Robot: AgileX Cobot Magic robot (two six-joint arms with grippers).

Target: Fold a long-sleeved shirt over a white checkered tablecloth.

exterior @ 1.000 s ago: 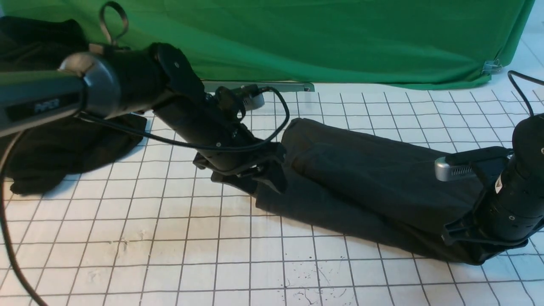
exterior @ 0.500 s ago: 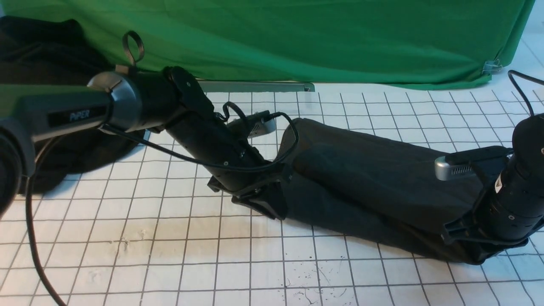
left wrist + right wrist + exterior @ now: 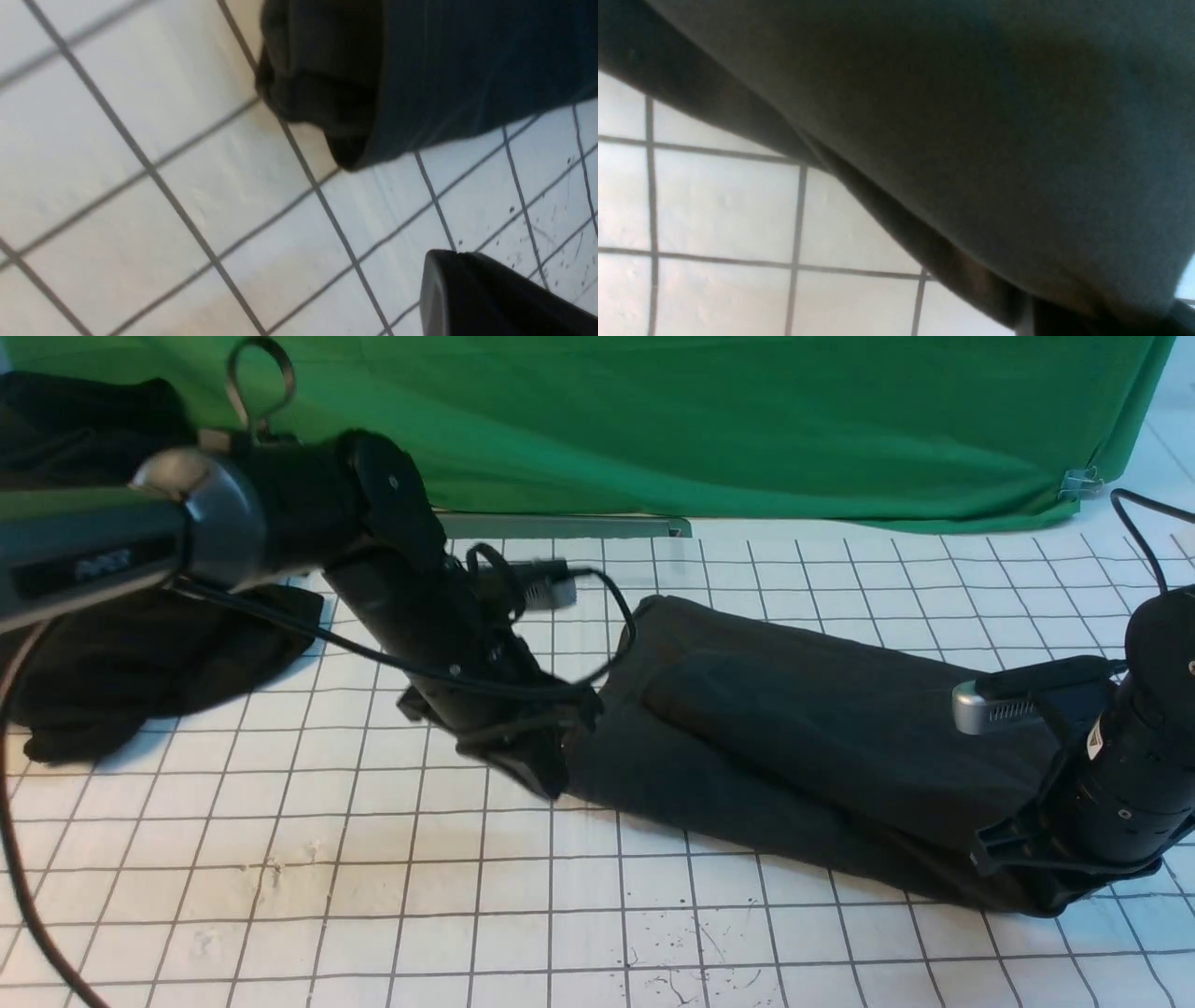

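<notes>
A green fabric backdrop point(image 3: 747, 429) hangs across the far side, creased in soft folds; a grey metal strip point(image 3: 560, 526) runs under its hem; a small clip point(image 3: 1078, 483) pinches its right corner (silvery, it seems); a black heap of cloth point(image 3: 112, 653) lies far left; the light is even.

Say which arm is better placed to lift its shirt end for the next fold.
Right, probably. The right gripper sits in the end of the long-sleeved shirt, cloth rising into its jaws; the left gripper, jaws shut, lies beside the corner.
</notes>
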